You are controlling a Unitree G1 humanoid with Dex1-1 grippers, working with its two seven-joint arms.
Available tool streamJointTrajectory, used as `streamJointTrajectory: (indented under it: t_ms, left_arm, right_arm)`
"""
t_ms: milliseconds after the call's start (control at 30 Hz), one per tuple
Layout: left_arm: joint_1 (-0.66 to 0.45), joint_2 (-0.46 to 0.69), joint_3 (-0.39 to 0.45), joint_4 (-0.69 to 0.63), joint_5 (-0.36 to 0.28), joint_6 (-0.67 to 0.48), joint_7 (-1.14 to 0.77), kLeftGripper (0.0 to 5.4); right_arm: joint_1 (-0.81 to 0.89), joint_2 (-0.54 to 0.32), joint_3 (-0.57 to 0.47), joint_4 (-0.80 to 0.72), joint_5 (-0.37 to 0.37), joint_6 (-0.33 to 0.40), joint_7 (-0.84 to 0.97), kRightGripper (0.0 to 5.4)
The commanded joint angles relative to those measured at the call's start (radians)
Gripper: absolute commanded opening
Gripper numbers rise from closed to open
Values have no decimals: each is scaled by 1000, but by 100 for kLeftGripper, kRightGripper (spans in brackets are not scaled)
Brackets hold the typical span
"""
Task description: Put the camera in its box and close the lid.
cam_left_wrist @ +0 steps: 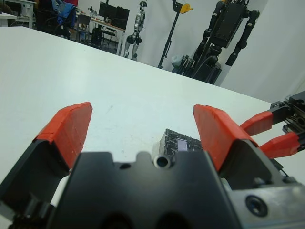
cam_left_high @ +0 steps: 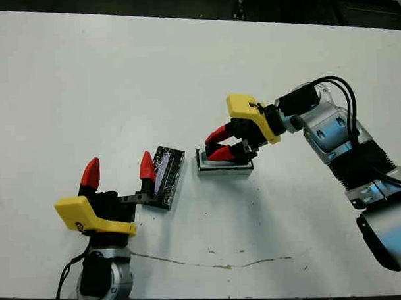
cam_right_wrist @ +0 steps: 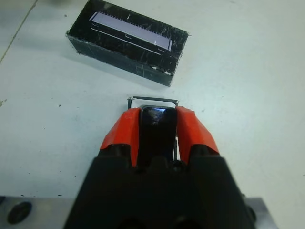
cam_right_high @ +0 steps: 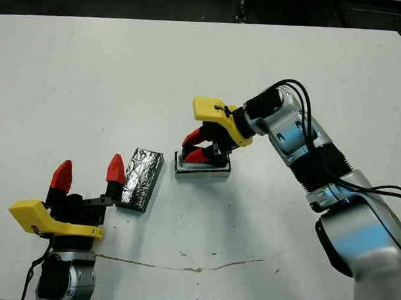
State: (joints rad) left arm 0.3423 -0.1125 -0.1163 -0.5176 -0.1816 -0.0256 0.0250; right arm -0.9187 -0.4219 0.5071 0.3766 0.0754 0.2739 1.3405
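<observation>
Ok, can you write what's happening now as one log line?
right claw: shut on camera, over box | left claw: open, beside lid | lid: off box

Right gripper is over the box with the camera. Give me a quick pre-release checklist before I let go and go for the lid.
1. Right gripper clamped on the camera: ok.
2. Camera lined up over the box: ok; the box rim shows just past the fingertips in the right wrist view.
3. Camera seated flat in the box: cannot tell, the fingers hide it.
4. Lid off the box, beside it on the table: ok.
5. Left gripper open, empty, next to the lid: ok.
</observation>
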Motion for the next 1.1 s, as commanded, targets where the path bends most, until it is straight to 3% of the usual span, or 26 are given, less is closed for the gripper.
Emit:
streamJointTrajectory:
  t_ms: [33, 233, 367, 567, 700, 1000, 1100]
  left_arm:
    - [15, -1, -1, -8, -5, 7, 1, 540]
    - [16, -1, -3, -7, 7, 1, 6, 540]
    - [17, -1, -2, -8, 9, 4, 6, 540]
    - [18, 0, -5, -8, 25, 1, 8, 540]
    - [17, -7, -5, -5, 23, -3, 8, 540]
    - [22, -3, -6, -13, 1, 11, -3, 540]
    - [23, -1, -6, -5, 2, -4, -5, 540]
  right_arm:
    - [24, -42, 20, 55, -66, 12, 9, 174]
    - [18, -44, 39, 67, -72, 35, 21, 173]
    - [6, -49, 56, 52, -87, 136, 37, 172]
    - [-1, -45, 57, 61, -88, 129, 69, 253]
    - [8, -49, 50, 57, -106, 58, 57, 305]
    - [11, -55, 14, 37, -118, 89, 65, 426]
    - [11, -75, -7, 0, -116, 64, 72, 469]
